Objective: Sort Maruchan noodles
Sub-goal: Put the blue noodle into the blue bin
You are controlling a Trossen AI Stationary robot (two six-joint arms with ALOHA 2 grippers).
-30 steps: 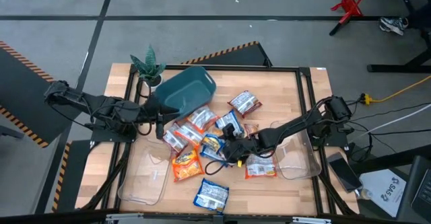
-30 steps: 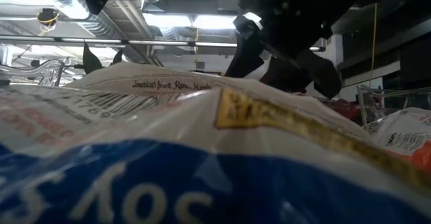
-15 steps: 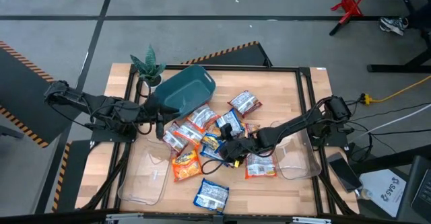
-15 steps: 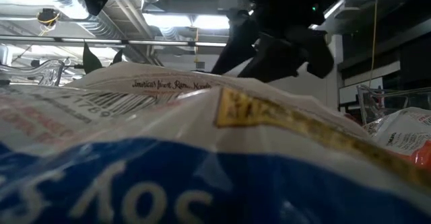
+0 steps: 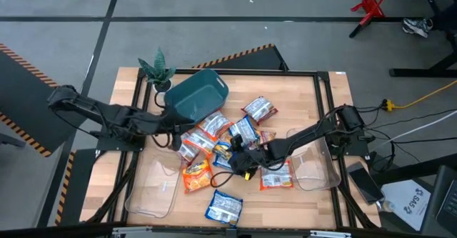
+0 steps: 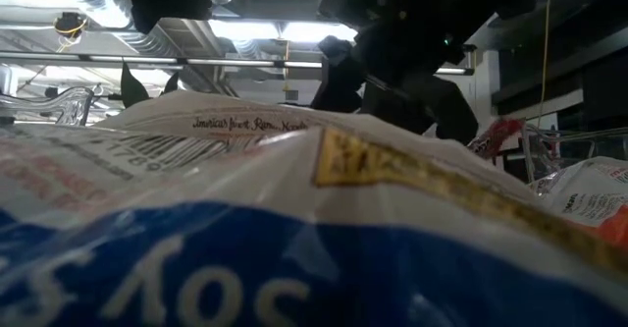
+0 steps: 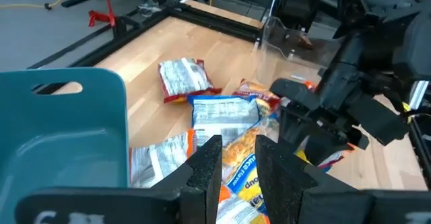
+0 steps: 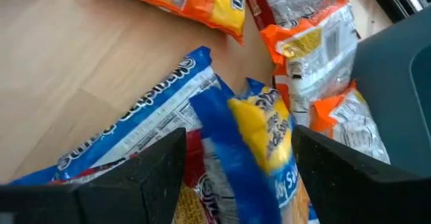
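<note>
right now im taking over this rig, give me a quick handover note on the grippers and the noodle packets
Right gripper: open, down in the middle of the pile, fingers on either side of a blue-and-yellow packet, not closed on it.
Left gripper: fingers a little apart, holding nothing, beside the teal bin at the pile's left edge.
Noodle packets: all loose on the table, one blue packet apart near the front edge.
Done: no packet in either clear tray.
Left: the whole sort.
</note>
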